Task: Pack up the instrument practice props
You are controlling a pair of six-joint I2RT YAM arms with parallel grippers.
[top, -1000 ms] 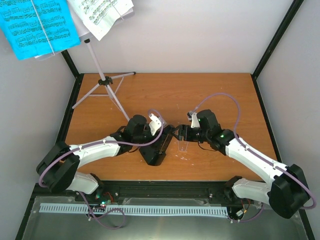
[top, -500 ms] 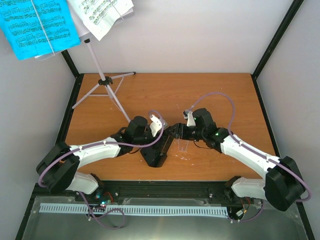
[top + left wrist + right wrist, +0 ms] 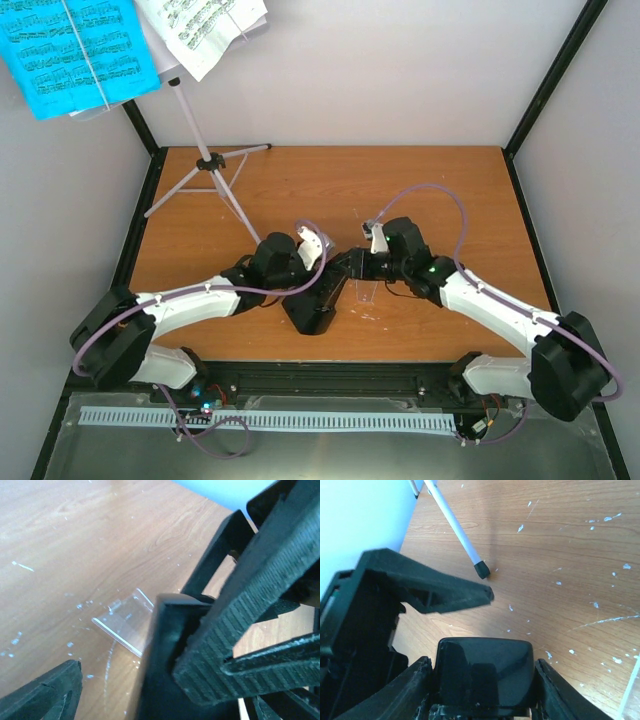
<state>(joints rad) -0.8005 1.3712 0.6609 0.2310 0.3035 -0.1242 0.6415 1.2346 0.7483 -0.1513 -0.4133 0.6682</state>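
so the black metronome (image 3: pixel 315 308) sits low in the middle of the top view, near the front edge of the table (image 3: pixel 450 190), with both arms crowded onto it. The left gripper (image 3: pixel 322 283) is spread wide: in its wrist view one finger hangs in the lower left corner, well clear of the black body. The right gripper (image 3: pixel 485 674) looks snug against both sides of the glossy black block at the bottom of its own view, so that reads as a grip to me. The worry is the shiny rounded casing, since a shallow pinch could let it twist or slide out. The clear cover (image 3: pixel 122 625) lies flat on the wood just beside the metronome, so a dragged finger could easily shove or crack it. The two grippers also nearly touch, so a bump between them seems likely. The music stand (image 3: pixel 205 160) stands at the upper left with the blue sheets (image 3: pixel 70 50) and white sheets (image 3: pixel 200 30) up top, one leg reaching toward the arms, and a clipped leg might tip it
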